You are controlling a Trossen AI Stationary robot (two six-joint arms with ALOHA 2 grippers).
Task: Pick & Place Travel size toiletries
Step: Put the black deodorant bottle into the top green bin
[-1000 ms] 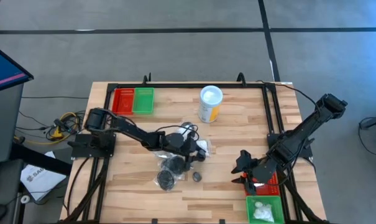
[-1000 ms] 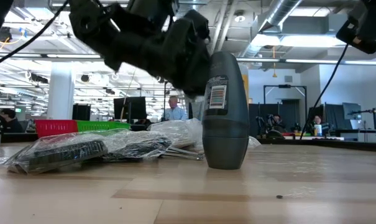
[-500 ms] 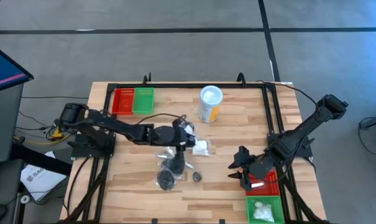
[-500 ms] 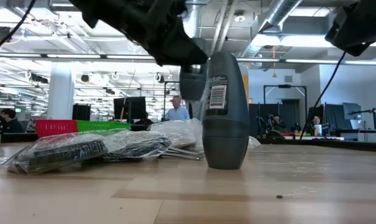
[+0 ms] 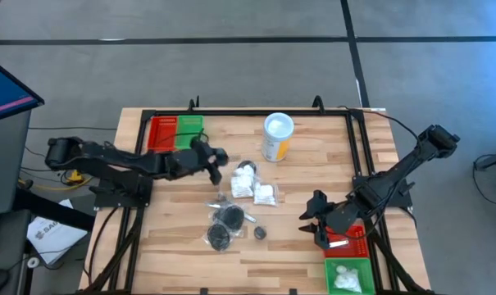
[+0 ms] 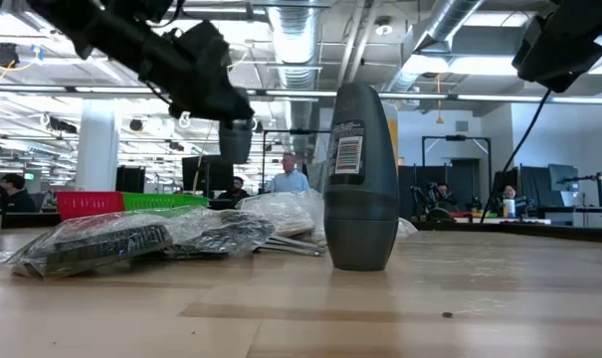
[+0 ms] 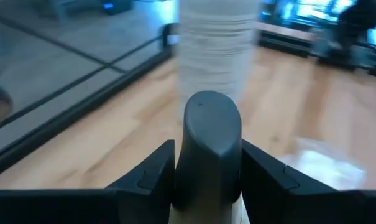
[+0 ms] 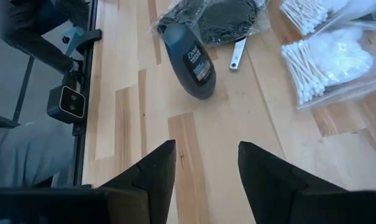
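My left gripper (image 5: 214, 157) hangs above the table near the green bin (image 5: 189, 133), shut on a small grey round-ended item (image 7: 210, 124). That item also shows below the fingers in the low view (image 6: 236, 141). On the table lie two dark pucks in clear wrap (image 5: 229, 217) (image 5: 218, 237), two white packets (image 5: 244, 182) (image 5: 266, 195) and an upright dark bottle (image 5: 260, 233) (image 6: 360, 179). My right gripper (image 5: 311, 220) is open and hovers to the right of the bottle (image 8: 191, 59), touching nothing. My left gripper pinches the grey item between its two fingers, one on each side of its body (image 7: 200, 168). Its rounded end (image 7: 210, 109) sticks out past the fingertips. The fingers point down at a slant, and the item hangs below them (image 6: 236, 141), lifted clear of the table.
A yellow canister with a white lid (image 5: 277, 136) stands at the far middle. A red bin (image 5: 163, 133) sits beside the green one at the far left. At the near right, a red bin (image 5: 352, 239) and a green bin (image 5: 348, 274) hold white items. A black frame edges the table.
My left gripper has risen from the pile of packets and pucks and drawn back toward the table's far left, toward the red and green bins, carrying the grey item. The packets it covered now show. The bottle and pucks have stayed put.
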